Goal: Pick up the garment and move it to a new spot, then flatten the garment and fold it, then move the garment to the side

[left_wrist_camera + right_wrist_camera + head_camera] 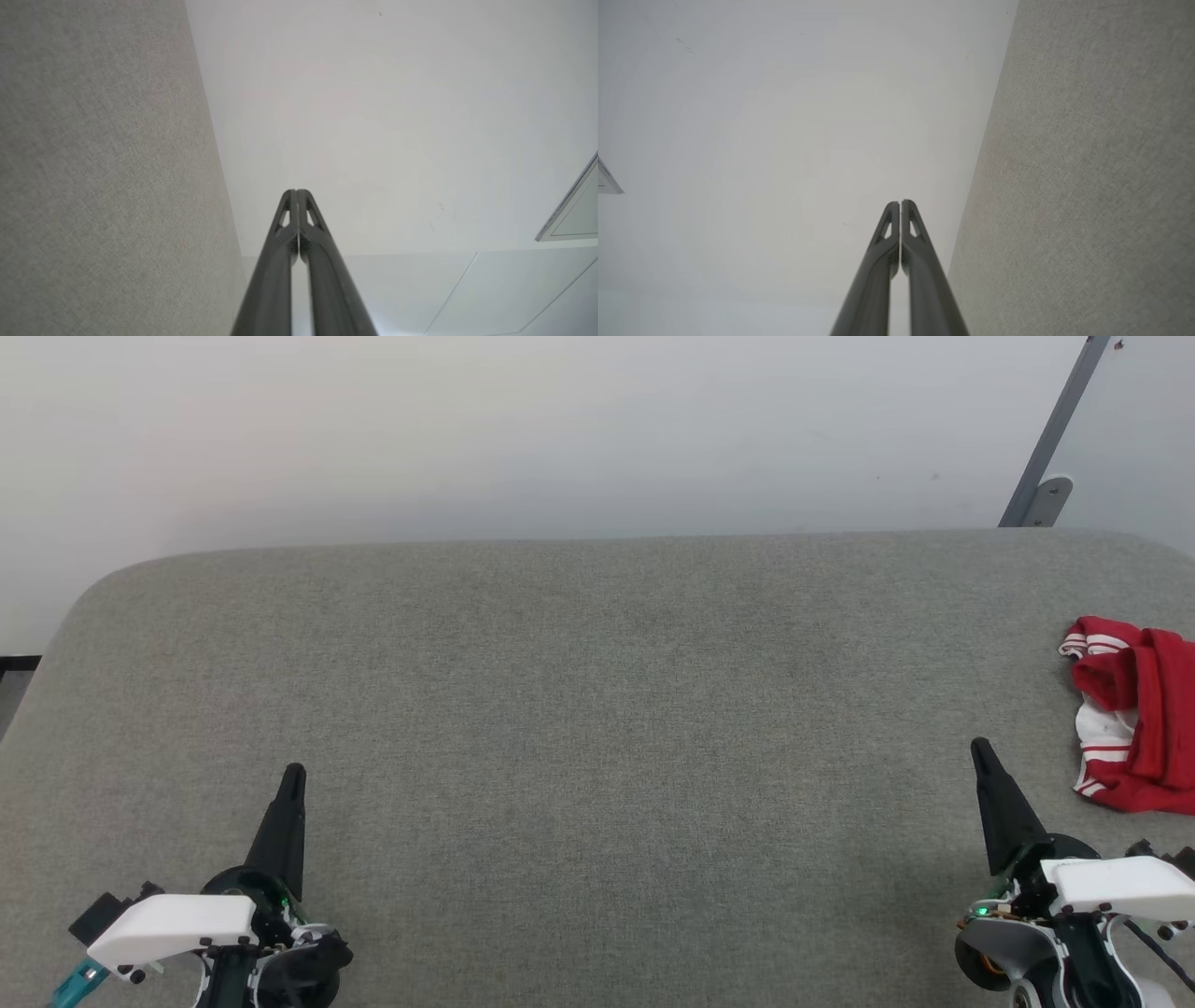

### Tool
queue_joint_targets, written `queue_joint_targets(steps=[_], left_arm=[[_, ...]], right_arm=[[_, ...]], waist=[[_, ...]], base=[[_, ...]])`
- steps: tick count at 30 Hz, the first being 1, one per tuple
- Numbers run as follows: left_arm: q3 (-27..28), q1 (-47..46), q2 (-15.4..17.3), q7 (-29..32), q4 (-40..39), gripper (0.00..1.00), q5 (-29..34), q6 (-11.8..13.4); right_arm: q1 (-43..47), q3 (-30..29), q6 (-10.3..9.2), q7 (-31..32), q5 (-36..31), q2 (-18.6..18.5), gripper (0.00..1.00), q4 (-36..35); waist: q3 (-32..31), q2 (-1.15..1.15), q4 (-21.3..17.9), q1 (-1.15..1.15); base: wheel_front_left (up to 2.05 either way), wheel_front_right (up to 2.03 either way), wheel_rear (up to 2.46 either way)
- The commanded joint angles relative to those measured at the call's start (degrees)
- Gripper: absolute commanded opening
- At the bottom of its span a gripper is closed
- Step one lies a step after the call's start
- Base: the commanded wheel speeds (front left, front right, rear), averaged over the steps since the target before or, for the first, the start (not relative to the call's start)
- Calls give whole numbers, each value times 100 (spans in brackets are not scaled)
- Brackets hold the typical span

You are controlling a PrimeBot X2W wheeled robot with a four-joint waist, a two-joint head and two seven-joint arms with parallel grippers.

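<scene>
Though folded, garment (pixel 1144 714) near right pincer (pixel 979 747)

The grey fabric-covered table (pixel 579 709) has rounded far corners. A folded red garment (pixel 1156 709) lies near its right edge.

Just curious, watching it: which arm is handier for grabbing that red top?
Probably the right. The garment lies folded on the grey surface close by the right gripper; the left gripper sits far across.
</scene>
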Motion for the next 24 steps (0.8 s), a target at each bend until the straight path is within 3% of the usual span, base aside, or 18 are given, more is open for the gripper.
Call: queue_joint_targets(steps=[1, 24], left_arm=[[15, -78, -6, 10, -2, 0, 19, -31], [19, -78, -6, 14, -2, 0, 25, -31]], right_arm=[[-17, -6, 0, 7, 24, 8, 0, 18], [-17, -6, 0, 6, 24, 8, 0, 18]], waist=[[0, 0, 0, 0], [0, 0, 0, 0]], base=[[0, 0, 0], [0, 0, 0]])
